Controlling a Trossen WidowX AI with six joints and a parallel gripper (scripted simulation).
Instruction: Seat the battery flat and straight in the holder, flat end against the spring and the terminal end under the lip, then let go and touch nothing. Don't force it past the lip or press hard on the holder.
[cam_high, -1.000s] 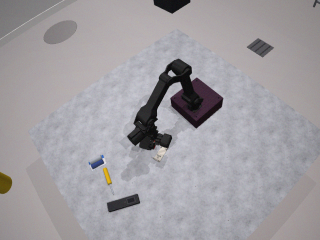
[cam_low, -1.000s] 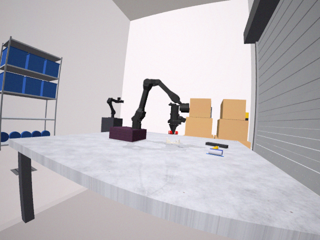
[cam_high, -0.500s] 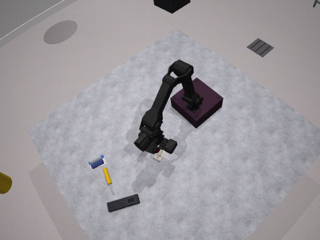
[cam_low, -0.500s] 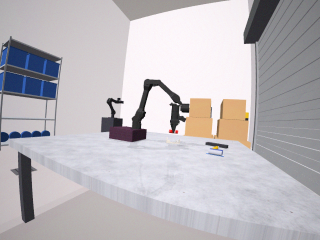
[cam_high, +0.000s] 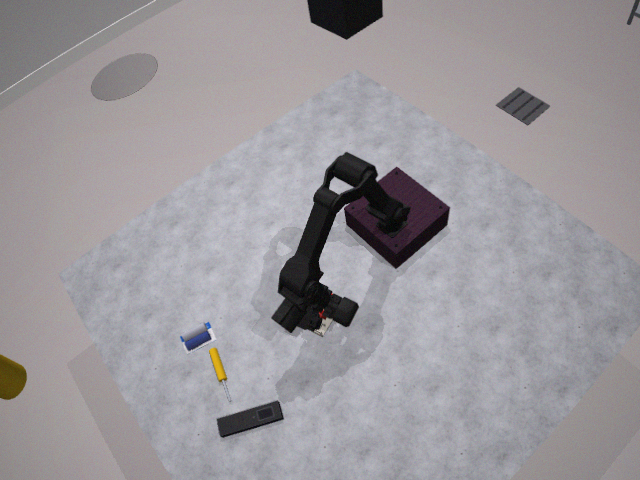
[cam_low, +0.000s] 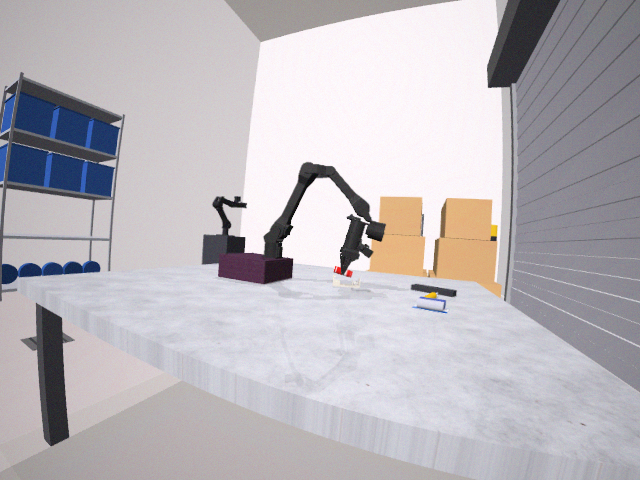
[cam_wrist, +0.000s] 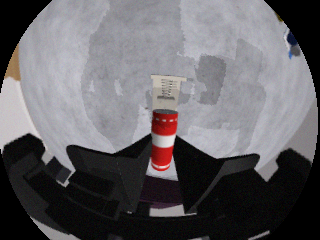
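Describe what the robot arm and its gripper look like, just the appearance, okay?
The arm is matte black all over, built of slim boxy links joined by rounded cylindrical joints, and bolted to a dark purple block base. The gripper has two broad, wedge-shaped black fingers. No loose cables or printed markings are visible in any view.
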